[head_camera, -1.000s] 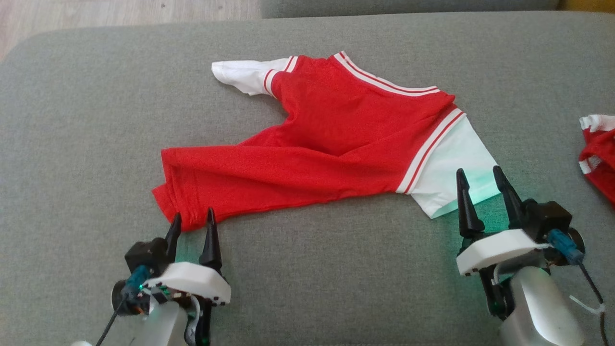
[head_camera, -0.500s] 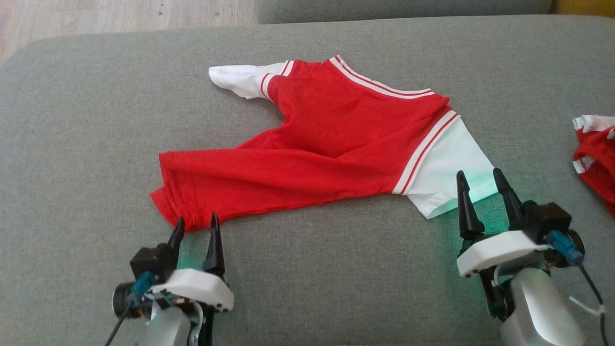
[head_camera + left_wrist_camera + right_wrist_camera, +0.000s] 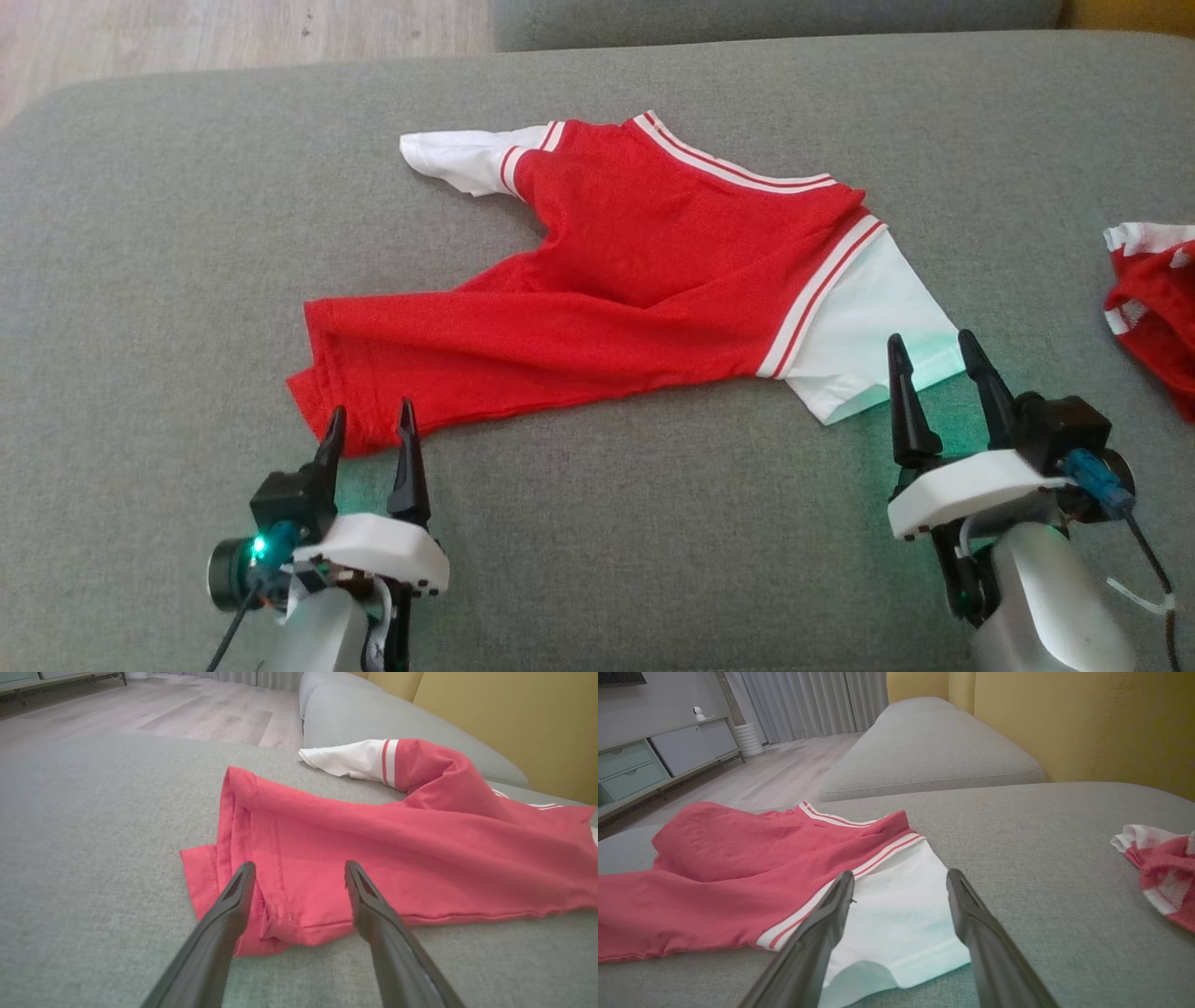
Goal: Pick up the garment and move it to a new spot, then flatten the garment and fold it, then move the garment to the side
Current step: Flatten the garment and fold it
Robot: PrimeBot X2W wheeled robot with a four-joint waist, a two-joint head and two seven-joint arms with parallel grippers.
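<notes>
My left gripper [image 3: 370, 408] has crept slightly forward since half a second ago, so its tips now overlap the near hem corner instead of ending at its edge. My right gripper [image 3: 931, 336] has kept its place. The whole scene has slid a little leftward, which is the head camera moving, not the cloth.

Under me is a grey sofa cushion [image 3: 607, 523] of coarse woven fabric, rounded at its corners. On it lies the red shirt [image 3: 635, 271], thin and softly creased, its body pulled into a long band toward my left side, with a stitched double hem bunched at the corner. The white sleeve [image 3: 868, 336] nearest my right gripper is smooth and is joined to the red by white-and-red striped trim.

Both grippers are spread wide and hold nothing. The left fingers straddle the hem corner [image 3: 261, 914]; I cannot tell whether they touch it. The right fingers frame the sleeve's edge.

Farther right lies a second, crumpled red-and-white garment [image 3: 1158, 299], well apart. Beyond the cushion, pale wooden floor [image 3: 233, 37].
</notes>
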